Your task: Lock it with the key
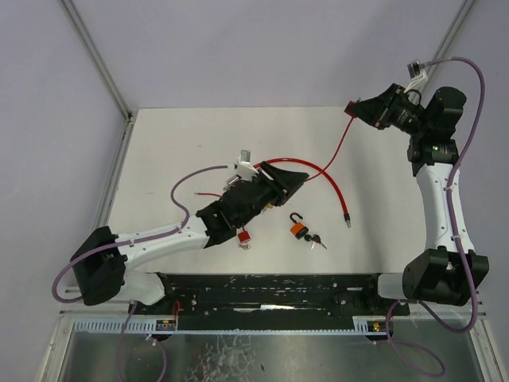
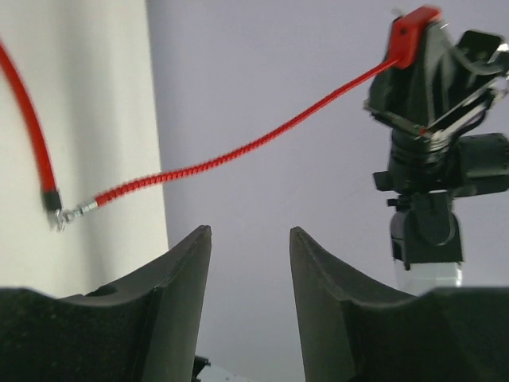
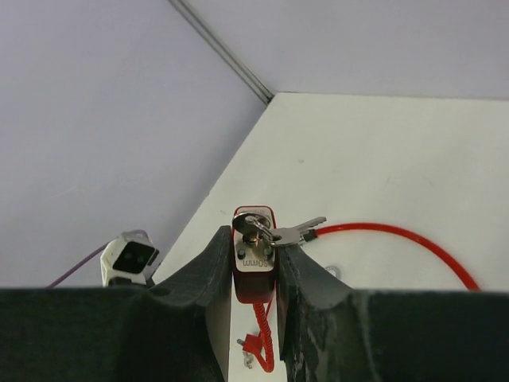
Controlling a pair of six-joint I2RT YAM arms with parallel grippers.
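Observation:
A red padlock is raised above the table's far right, and my right gripper is shut on its body. A silver key sits in the keyhole, with a second key hanging off its ring. From the lock a red coiled cable droops down onto the table. In the top view my right gripper holds the lock out to the left. My left gripper hovers mid-table, open and empty, aimed toward the lock; its jaws stand apart.
An orange padlock with its shackle open lies on the table with dark keys beside it. A small red lock lies under my left arm. The cable's metal end rests right of the orange padlock.

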